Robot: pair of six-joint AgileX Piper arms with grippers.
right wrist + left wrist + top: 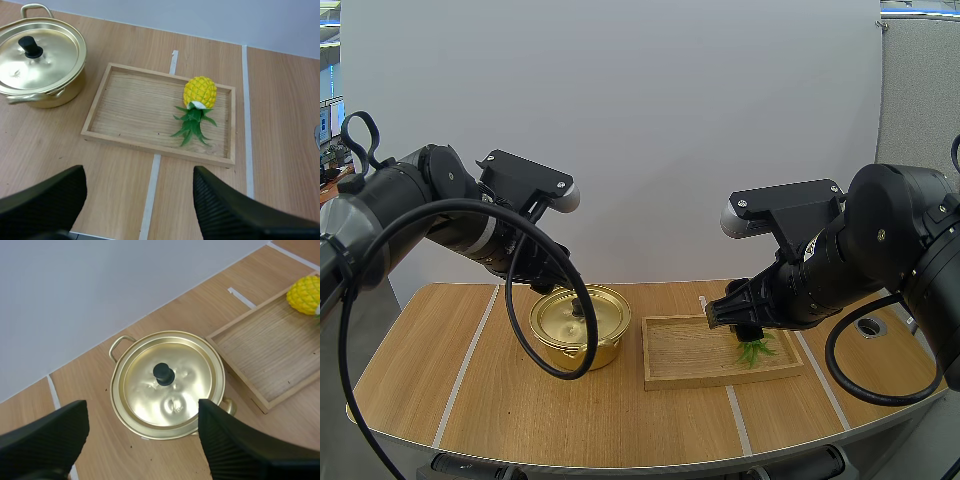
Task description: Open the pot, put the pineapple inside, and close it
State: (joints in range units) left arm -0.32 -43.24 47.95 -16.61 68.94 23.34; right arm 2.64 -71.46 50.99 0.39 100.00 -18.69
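A gold pot stands left of centre on the table, its lid on with a black knob. My left gripper hovers above the pot, open, the fingers apart on either side of the lid with nothing between them. A yellow pineapple with green leaves lies on its side at the right end of the wooden tray. Above the tray, over the pineapple, hangs my right gripper, open and holding nothing.
The tray sits just right of the pot. White tape lines run across the wooden table. A round metal hole lies near the table's right edge.
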